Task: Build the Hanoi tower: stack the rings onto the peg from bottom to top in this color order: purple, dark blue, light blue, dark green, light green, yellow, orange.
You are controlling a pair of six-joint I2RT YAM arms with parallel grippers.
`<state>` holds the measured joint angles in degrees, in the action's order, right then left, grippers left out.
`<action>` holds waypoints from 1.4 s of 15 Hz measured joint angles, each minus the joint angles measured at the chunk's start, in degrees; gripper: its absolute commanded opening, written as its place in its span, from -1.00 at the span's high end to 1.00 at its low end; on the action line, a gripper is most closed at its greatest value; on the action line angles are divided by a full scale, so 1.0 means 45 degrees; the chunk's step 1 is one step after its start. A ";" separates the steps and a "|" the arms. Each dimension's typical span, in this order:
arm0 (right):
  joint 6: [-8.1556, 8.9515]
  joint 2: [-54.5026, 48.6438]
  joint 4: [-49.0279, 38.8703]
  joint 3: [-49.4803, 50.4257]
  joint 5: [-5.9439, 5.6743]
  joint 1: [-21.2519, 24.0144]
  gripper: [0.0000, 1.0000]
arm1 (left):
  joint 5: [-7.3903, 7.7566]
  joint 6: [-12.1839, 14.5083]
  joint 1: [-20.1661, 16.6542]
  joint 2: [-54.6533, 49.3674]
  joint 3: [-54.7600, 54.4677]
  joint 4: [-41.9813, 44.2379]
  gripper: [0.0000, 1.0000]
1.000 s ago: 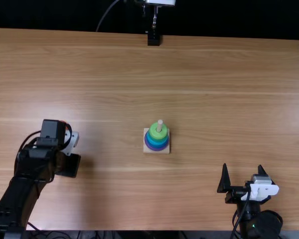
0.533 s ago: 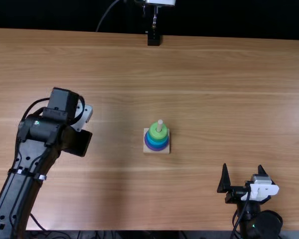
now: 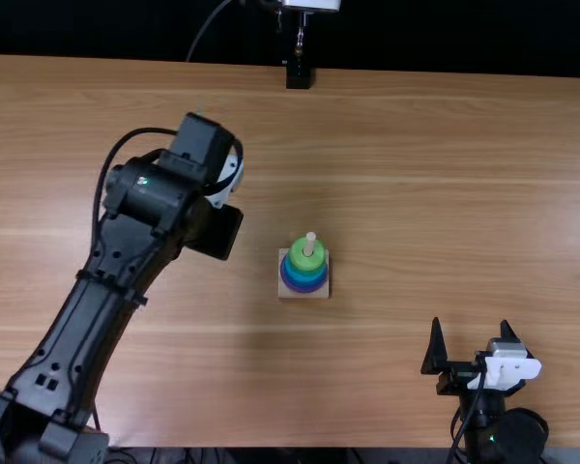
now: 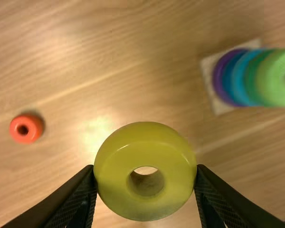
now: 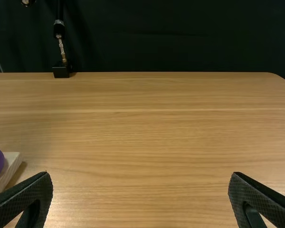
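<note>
In the top view the left gripper [image 3: 216, 230] hangs over the table, left of the wooden peg base [image 3: 286, 293]. The left wrist view has the left gripper [image 4: 145, 167] shut on the yellow ring [image 4: 145, 141], its hole facing the camera. On the peg [image 3: 310, 239], purple, dark blue, light blue, dark green and light green rings [image 4: 275, 78] are stacked, light green on top. An orange ring [image 4: 34, 128] lies flat on the table, apart from the base. The right gripper [image 3: 471, 326] is near the front edge at right; its own view shows the right gripper [image 5: 140, 174] open and holding nothing.
A small black mount [image 3: 298, 75] stands at the table's far edge, with a cable behind it. The left arm stretches across the left part of the table [image 3: 155, 387] from the front edge.
The left arm has moved right and farther from the front edge, bringing its gripper nearer the peg base. The right arm and the stacked rings have stayed put.
</note>
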<state>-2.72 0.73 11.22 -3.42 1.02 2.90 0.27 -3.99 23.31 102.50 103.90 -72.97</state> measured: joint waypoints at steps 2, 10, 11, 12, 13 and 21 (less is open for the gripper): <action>0.0005 0.0000 0.0010 0.0000 -0.0005 0.0000 -1.00 | 0.0029 -0.0393 0.0641 0.0850 0.1035 -0.0049 1.00; 0.0000 0.0000 0.0000 0.0000 0.0000 0.0000 -1.00 | 0.0039 -0.1846 0.2399 0.2501 0.4099 -0.0175 1.00; -0.0005 0.0000 0.0000 0.0000 -0.0005 0.0000 -1.00 | 0.0034 -0.1875 0.2506 0.2565 0.4163 -0.0175 1.00; 0.0000 0.0000 0.0000 0.0000 0.0000 0.0000 -1.00 | 0.0039 -0.1991 0.2686 0.2608 0.4163 -0.0185 1.00; 0.0005 0.0000 0.0010 0.0000 -0.0005 0.0000 -1.00 | 0.0039 -0.2176 0.2841 0.2642 0.4163 -0.0185 1.00; 0.0005 0.0000 0.0000 0.0000 0.0000 0.0000 -1.00 | 0.0034 -0.2511 0.3099 0.2739 0.4163 -0.0180 1.00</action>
<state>-2.70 0.73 11.22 -3.42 1.02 2.90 0.43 -15.29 37.26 114.83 122.63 -73.78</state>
